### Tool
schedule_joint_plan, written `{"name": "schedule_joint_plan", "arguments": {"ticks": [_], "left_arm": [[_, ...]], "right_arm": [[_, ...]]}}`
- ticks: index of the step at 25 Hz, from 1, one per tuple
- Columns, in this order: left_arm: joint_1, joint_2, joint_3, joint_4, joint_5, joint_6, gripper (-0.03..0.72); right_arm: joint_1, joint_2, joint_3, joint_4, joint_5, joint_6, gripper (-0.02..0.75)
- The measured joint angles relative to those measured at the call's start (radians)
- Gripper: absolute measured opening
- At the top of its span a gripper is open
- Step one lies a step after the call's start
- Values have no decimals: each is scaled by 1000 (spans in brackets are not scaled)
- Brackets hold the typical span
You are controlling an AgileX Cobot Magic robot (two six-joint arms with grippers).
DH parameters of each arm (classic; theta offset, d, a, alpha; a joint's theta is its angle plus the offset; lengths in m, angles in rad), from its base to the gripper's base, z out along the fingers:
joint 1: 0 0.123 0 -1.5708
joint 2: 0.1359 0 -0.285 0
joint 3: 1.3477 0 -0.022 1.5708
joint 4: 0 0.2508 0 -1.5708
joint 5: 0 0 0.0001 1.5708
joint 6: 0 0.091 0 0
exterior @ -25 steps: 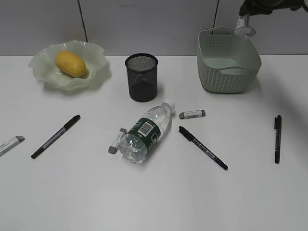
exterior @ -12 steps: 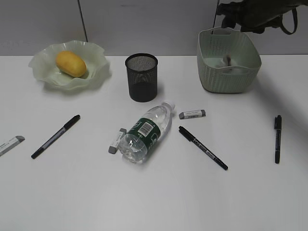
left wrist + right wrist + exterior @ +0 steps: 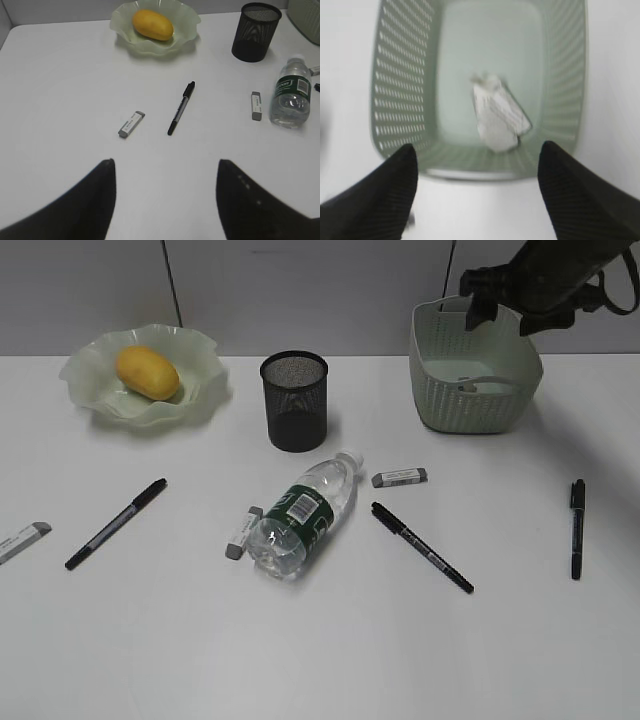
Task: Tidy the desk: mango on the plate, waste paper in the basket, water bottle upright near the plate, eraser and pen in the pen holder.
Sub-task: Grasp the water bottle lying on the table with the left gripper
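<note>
The waste paper lies on the floor of the green basket. My right gripper hangs open and empty above the basket; the exterior view shows this gripper over the back rim. The mango rests on the plate. On its side in the middle of the desk lies the water bottle. The pen holder stands upright behind it. Erasers and pens lie scattered. My left gripper is open over bare desk.
In the left wrist view the nearest things are an eraser and a pen, both ahead of the fingers. A grey partition wall runs behind the desk. Bare tabletop stretches along the front edge.
My right gripper has opened and the waste paper has dropped from it into the basket. The gripper has shifted left and lower over the basket. The left gripper has not moved.
</note>
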Motion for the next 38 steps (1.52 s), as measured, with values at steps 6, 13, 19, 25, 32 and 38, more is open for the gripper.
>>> {"name": "schedule_joint_plan", "arguments": {"ticks": [6,13,19,25,32,38], "left_arm": [[0,0,0,0,0,0,480],[0,0,0,0,0,0,480],[0,0,0,0,0,0,476],[0,0,0,0,0,0,476],[0,0,0,0,0,0,474],[0,0,0,0,0,0,455]], "right_arm": [[0,-55,-5,0,409,-81,585],[0,-130,10,0,601,-148,582],[0,-334,233,0,601,-151,580],[0,-662,568,2,466,-151,578],[0,-1081,883,11,365,-151,578],[0,-1491,1043,53,384,-151,577]]}}
